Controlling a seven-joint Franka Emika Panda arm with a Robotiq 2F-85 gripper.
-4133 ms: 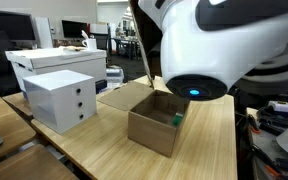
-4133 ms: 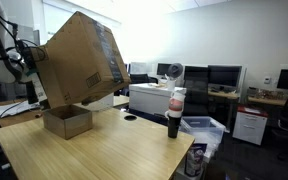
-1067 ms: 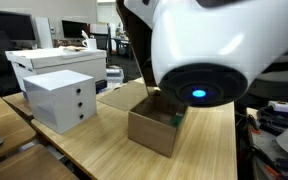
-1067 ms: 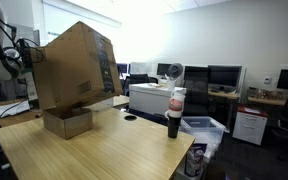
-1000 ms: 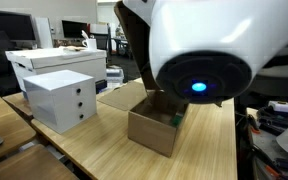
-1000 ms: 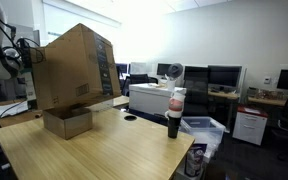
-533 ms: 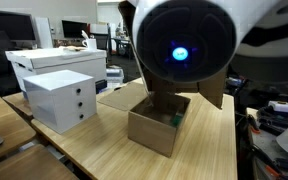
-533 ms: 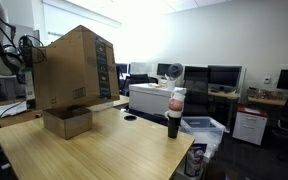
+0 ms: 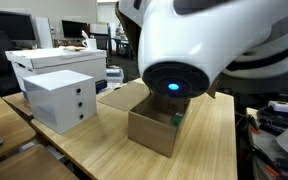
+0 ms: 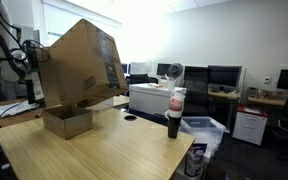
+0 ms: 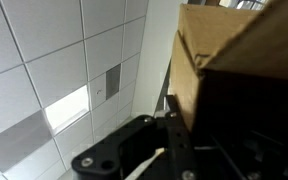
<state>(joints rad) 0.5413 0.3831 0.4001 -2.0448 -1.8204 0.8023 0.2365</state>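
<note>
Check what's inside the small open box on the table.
One green object shows in a corner of the small open box. Its walls and the robot arm cover the rest of the inside. In an exterior view the large cardboard box hangs tilted above it.

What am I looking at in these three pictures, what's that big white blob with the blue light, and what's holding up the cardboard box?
This is a single robot arm with a gripper at its end. The white blob with the blue light is part of that arm, very close to the camera. Two cameras stand around the wooden table. The third sits on the wrist and here looks up at the ceiling, past the edge of the box. The gripper holds a large cardboard box tilted in the air above a small open box that rests on the table. Also on the table are a white drawer unit and a dark container.
</note>
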